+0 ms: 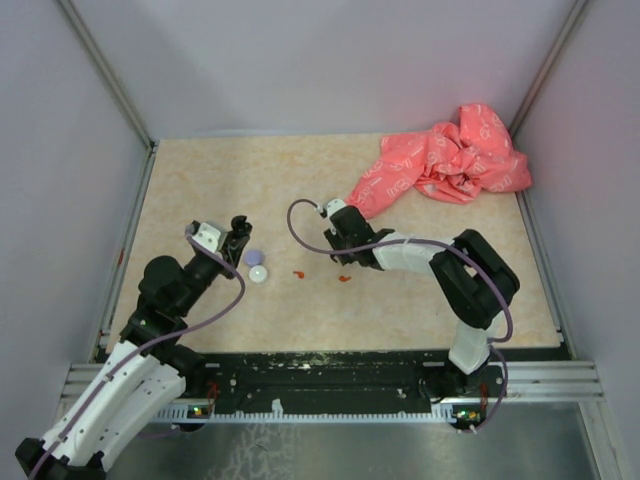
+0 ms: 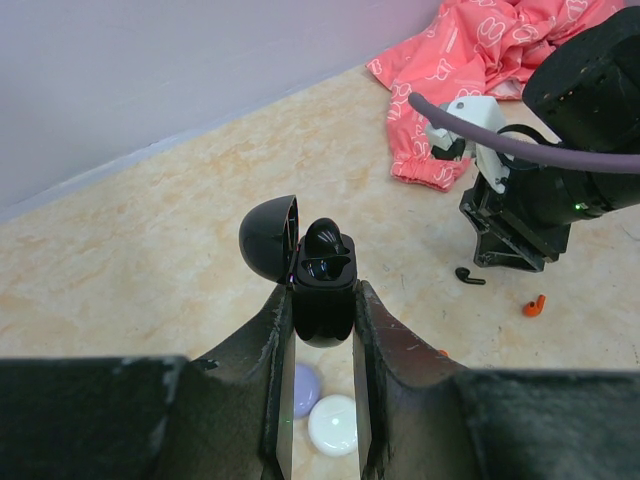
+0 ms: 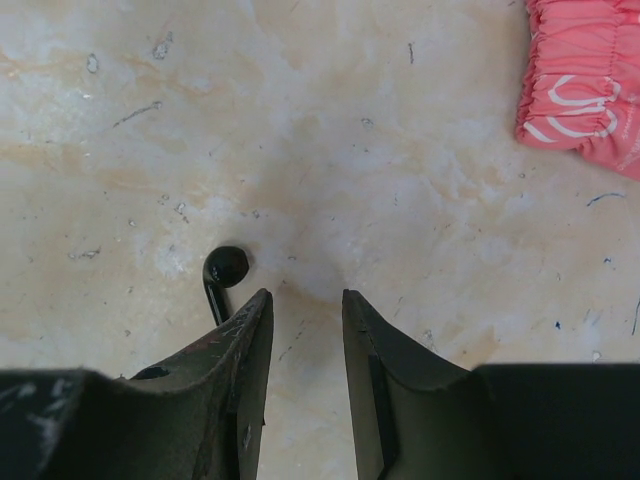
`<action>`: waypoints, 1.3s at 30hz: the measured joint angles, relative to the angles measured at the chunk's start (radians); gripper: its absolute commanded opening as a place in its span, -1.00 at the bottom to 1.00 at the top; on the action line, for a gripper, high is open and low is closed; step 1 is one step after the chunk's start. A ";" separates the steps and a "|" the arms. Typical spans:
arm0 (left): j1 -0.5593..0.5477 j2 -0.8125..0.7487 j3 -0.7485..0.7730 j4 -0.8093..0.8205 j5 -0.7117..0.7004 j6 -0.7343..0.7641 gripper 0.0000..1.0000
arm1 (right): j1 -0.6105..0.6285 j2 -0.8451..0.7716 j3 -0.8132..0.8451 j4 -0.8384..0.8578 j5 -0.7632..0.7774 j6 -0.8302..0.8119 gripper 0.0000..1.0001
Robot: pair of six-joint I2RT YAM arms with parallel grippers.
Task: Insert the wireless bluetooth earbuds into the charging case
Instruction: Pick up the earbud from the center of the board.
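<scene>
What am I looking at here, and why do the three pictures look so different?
This is a robot: a left arm and a right arm, bolted at the near edge of a table. One picture looks down from above. The other two come from small cameras on each wrist, so you see that arm's own claw at the bottom. The left claw grips a black charging case, lid open. The right claw stands slightly open and empty, with a black earbud lying just beside one finger. Also on the table are two red earbuds, a purple disc, a white disc and a crumpled pink cloth.
</scene>
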 measured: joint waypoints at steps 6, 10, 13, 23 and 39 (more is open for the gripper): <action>0.009 0.002 0.000 0.000 0.012 -0.011 -1.00 | 0.000 -0.037 0.027 -0.056 -0.064 0.082 -0.31; 0.016 0.003 0.000 0.002 0.023 -0.015 -1.00 | 0.005 -0.040 0.062 -0.080 -0.088 0.152 -0.30; 0.019 0.003 0.000 0.004 0.029 -0.017 -1.00 | 0.013 -0.032 0.091 -0.103 -0.090 0.190 -0.30; 0.028 0.008 -0.006 0.008 0.045 -0.022 -1.00 | 0.027 0.047 0.155 -0.153 -0.093 0.246 -0.30; 0.039 0.009 -0.006 0.008 0.059 -0.036 -1.00 | 0.050 0.120 0.203 -0.188 -0.051 0.251 -0.33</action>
